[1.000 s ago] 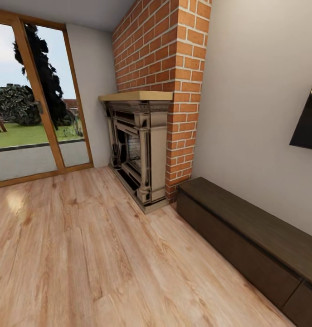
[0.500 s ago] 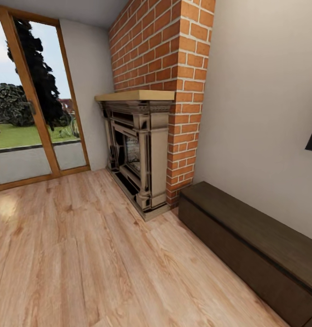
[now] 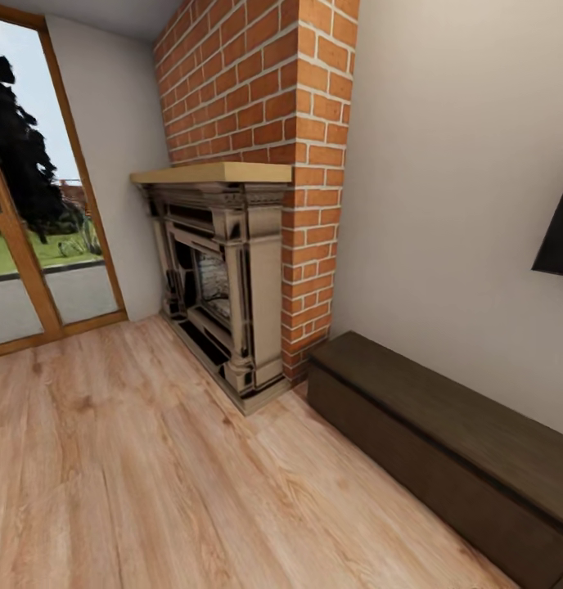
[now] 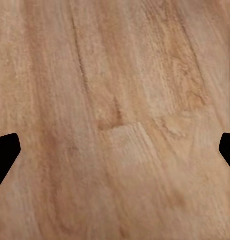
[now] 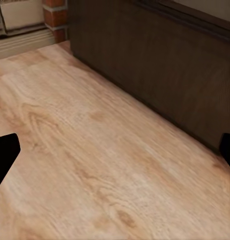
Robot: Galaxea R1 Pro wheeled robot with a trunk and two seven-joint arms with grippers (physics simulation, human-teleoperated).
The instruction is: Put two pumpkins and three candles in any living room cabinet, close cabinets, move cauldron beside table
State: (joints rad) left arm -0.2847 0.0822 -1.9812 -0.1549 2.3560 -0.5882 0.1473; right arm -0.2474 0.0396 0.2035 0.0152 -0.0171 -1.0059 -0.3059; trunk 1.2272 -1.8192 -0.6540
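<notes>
Light wood floor, brick chimney over stone fireplace, plain beige wall, daylit glass door far left.

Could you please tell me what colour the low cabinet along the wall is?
The cabinet is dark brown wood, seen best in the head view.

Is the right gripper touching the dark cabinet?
Apart. In the right wrist view, the right gripper hangs open over bare wood floor, and its right finger only overlaps the cabinet's lower edge in the picture.

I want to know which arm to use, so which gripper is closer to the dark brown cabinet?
Right. The right gripper hangs open over the floor with the cabinet front just ahead of it; the left gripper has bare wood floor beneath it.
</notes>
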